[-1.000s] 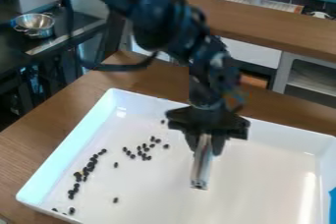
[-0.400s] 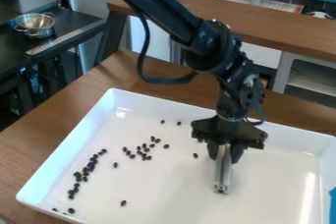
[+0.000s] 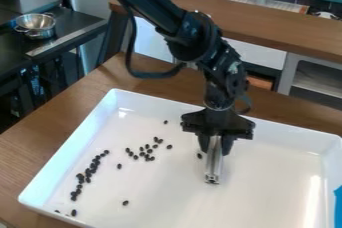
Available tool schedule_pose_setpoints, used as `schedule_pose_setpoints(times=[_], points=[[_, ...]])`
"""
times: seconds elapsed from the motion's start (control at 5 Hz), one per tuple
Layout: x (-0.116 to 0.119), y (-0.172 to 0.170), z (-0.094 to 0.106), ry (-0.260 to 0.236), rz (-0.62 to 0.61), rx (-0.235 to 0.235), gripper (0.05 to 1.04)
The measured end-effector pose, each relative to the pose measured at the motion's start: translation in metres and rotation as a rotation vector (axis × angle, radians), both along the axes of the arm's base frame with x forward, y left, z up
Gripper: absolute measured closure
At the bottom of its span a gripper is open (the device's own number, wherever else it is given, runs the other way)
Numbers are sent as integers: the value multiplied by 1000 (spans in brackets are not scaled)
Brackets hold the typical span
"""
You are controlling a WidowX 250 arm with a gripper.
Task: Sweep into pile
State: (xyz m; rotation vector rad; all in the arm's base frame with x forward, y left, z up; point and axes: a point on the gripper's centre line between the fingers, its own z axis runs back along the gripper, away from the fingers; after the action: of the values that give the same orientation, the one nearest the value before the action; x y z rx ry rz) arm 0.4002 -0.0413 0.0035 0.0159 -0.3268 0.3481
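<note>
My gripper (image 3: pixel 215 144) hangs over the middle-right of the white tray (image 3: pixel 267 192), shut on a silver metal tool (image 3: pixel 213 162) that points down toward the tray floor. Dark beans lie scattered to its left. A long band of beans (image 3: pixel 87 174) runs along the tray's left side, and a looser cluster (image 3: pixel 146 153) sits near the centre-left. Single beans lie apart: one bean (image 3: pixel 125 202) toward the front, one (image 3: pixel 165 122) toward the back, and one bean (image 3: pixel 199 155) just left of the tool.
The tray's raised walls surround the beans, and it stands on a brown wooden table (image 3: pixel 50 122). A blue object (image 3: pixel 338 207) is at the right edge. Behind are a wooden counter (image 3: pixel 280 19) and, at upper left, a metal colander (image 3: pixel 35 25) on a dark surface.
My gripper and the tool went right, then came back partway left and slightly toward the back. The front single bean has shifted a little right from its earliest place.
</note>
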Motion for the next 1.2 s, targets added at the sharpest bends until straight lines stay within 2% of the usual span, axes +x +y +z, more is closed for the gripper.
schedule_pose_setpoints(times=[0.2, 0.4, 0.6, 0.8, 1.0, 1.2], points=[[0, 26, -5, -17, 27, 21, 691], [0, 34, -8, -45, 5, 53, 691], [-4, 46, -10, -47, 3, 84, 691], [-16, 78, -11, -3, 103, 95, 691], [-33, 111, -10, 101, 254, 136, 691], [-50, 121, -8, 141, 401, 162, 691]])
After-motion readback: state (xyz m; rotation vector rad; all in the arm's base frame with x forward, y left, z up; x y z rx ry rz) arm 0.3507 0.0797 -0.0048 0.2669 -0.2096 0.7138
